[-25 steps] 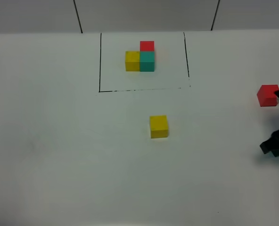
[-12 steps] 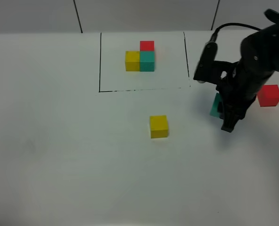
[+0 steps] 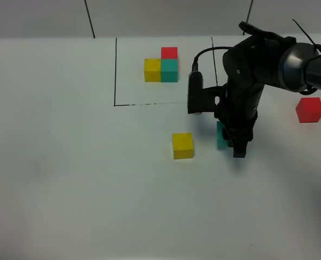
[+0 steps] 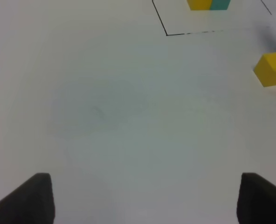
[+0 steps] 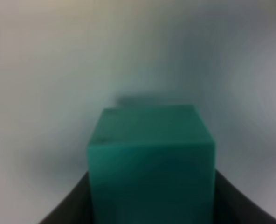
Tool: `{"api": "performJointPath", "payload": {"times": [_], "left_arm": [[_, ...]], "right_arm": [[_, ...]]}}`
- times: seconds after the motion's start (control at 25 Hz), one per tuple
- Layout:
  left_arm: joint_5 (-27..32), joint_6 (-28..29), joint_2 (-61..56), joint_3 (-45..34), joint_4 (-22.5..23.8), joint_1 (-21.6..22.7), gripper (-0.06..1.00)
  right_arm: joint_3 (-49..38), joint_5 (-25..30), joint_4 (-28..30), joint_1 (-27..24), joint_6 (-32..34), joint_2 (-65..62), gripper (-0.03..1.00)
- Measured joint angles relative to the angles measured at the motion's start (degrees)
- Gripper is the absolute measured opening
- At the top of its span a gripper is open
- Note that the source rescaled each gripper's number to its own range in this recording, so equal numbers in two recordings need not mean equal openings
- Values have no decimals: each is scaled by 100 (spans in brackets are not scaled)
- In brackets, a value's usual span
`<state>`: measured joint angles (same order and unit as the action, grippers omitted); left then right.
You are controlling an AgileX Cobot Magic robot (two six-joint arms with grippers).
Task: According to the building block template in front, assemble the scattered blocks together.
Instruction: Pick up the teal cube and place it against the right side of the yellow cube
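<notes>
teal block (image 3: pixel 220 135) sits pinched in right gripper (image 3: pixel 232 143), near and right of yellow block (image 3: pixel 183 145), likely to butt against it like the template (image 3: pixel 161 67) far behind; left gripper (image 4: pixel 145 200) hangs wide, idle; red block (image 3: pixel 309 110) lies far right

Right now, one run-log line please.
right pincer: shut on teal cube | left pincer: open | yellow cube, red cube: on table

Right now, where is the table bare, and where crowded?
Bare: the white table left of and nearer the camera than the small yellow matte cube. Crowded: the gap between that cube and the right claw holding the teal cube.
</notes>
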<state>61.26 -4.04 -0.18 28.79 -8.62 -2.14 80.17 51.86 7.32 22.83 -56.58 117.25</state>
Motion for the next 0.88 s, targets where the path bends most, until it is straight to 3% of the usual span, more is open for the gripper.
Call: {"api": "performJointPath", "payload": {"times": [0.44,0.88], "left_arm": [[0,0,0,0,0,0,86],[0,-12,0,0,0,0,86]], "right_arm": [[39,-11,-308,21,-411,124,0],[689,387,-600,66,-456,685,0]]}}
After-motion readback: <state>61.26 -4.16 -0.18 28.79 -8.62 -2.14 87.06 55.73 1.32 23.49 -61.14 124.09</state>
